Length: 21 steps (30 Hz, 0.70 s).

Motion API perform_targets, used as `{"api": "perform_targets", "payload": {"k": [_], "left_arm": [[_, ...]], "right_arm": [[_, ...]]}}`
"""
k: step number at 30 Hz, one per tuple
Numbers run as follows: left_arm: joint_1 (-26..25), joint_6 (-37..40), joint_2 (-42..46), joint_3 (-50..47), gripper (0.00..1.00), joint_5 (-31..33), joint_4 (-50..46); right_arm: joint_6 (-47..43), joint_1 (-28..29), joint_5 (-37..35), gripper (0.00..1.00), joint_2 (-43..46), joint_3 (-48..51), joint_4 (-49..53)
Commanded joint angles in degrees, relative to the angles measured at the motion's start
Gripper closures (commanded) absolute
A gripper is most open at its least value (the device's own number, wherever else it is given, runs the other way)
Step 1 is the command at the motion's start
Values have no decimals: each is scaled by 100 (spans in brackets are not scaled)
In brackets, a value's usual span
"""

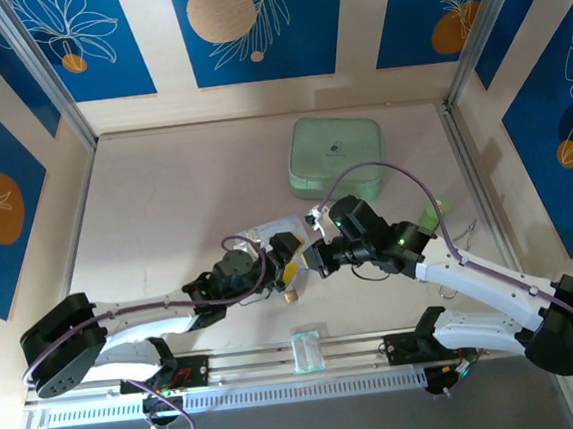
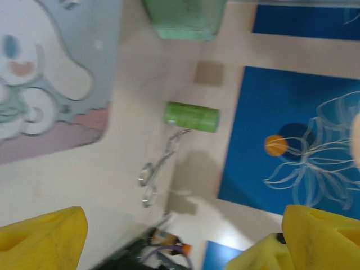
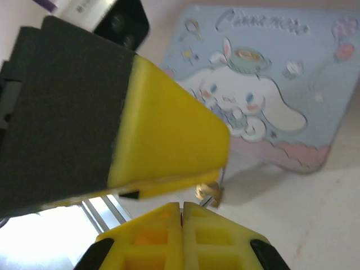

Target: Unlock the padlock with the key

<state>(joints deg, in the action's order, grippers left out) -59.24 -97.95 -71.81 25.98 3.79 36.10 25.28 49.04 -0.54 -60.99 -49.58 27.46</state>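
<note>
Right wrist view had your right gripper (image 3: 181, 212) closest, its two yellow fingers pressed flat together along one seam; you could not tell from it whether anything thin sat between them. Just past their tips was the padlock (image 3: 208, 192), a tiny brass body, close under one broad yellow finger (image 3: 163, 140) of your left gripper (image 1: 289, 262). Behind that, the blue cartoon tin (image 3: 264, 101) lay flat on the table (image 1: 165, 205).

From the left wrist, your left jaws stood wide apart, one yellow fingertip at each lower corner. Beyond them lay a pair of silver scissors, then a green cylinder (image 2: 191, 116) on its side, touching the end of the scissors, then the mint-green case (image 2: 183, 19) farthest off.

From above, the padlock sat on the table just on the near side of both grippers, which met tip to tip at the tin's near edge.
</note>
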Motion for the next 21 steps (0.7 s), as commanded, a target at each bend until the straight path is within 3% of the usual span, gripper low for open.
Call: {"api": "perform_targets", "payload": {"k": [1,7,13,18,21], "left_arm": [[37,-810,115,-117,11,346,801],[40,-1237,282,-374,15,516,1177],[44,-1366,204,-471,42,548,1364],[44,-1335,491,-479,60,675,768],[42,-1312,717,-514,76,819,411]], "right_arm": [[-197,82,244,100,-110,-227,-452],[-114,121,402,100,-201,-167,-881],[-49,165,443,100,-194,-26,-1088],[-49,165,346,100,-82,35,-983],[-23,150,324,100,-44,71,-962]]}}
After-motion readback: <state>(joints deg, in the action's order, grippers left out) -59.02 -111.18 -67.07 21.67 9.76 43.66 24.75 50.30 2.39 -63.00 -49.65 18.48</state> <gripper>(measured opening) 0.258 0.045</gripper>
